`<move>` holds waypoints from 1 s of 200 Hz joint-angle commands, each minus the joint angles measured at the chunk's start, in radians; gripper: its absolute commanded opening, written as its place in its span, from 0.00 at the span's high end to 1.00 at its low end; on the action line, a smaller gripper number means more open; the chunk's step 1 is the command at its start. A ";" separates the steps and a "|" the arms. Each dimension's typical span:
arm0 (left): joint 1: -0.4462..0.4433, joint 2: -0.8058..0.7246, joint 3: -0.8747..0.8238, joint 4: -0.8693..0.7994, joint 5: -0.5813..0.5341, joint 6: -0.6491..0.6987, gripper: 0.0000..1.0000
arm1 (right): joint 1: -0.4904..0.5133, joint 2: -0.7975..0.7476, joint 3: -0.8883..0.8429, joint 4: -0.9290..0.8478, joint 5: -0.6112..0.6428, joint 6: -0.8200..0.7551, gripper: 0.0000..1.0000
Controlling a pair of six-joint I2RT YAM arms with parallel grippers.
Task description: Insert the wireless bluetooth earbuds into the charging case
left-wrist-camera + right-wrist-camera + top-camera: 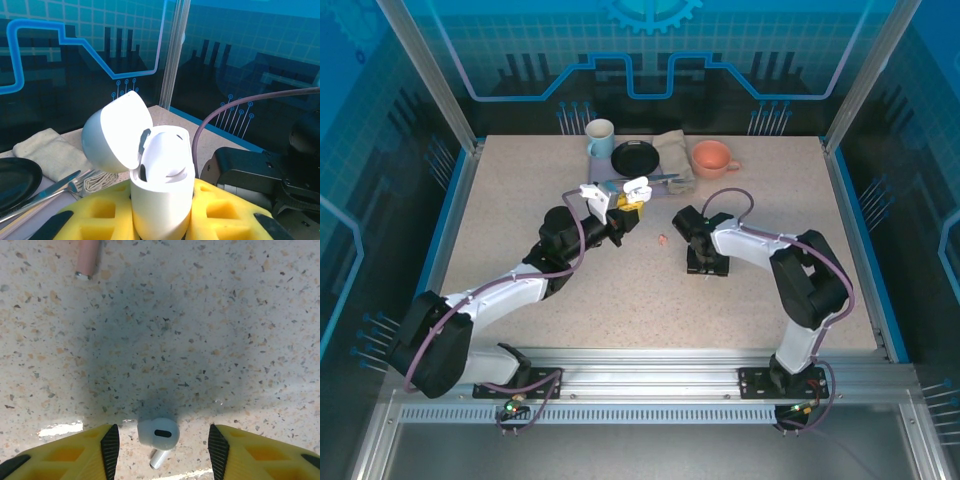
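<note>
one pink earbud (89,257), cropped at top

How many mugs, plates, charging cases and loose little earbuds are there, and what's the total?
Mugs: 2, light blue mug and orange mug
Plates: 1, black plate
Charging cases: 1, white charging case, lid open
Loose earbuds: 2, white earbud and pink earbud
Total: 6
</note>
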 commanded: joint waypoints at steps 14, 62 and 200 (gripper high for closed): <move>-0.004 -0.015 -0.007 0.031 -0.014 0.022 1.00 | 0.004 0.042 0.029 0.007 0.002 0.006 0.49; -0.004 -0.010 -0.007 0.033 -0.014 0.021 1.00 | 0.001 0.050 0.014 0.019 0.005 0.018 0.53; -0.005 0.005 0.011 0.027 -0.009 0.014 1.00 | -0.025 -0.017 -0.065 0.045 -0.002 0.029 0.63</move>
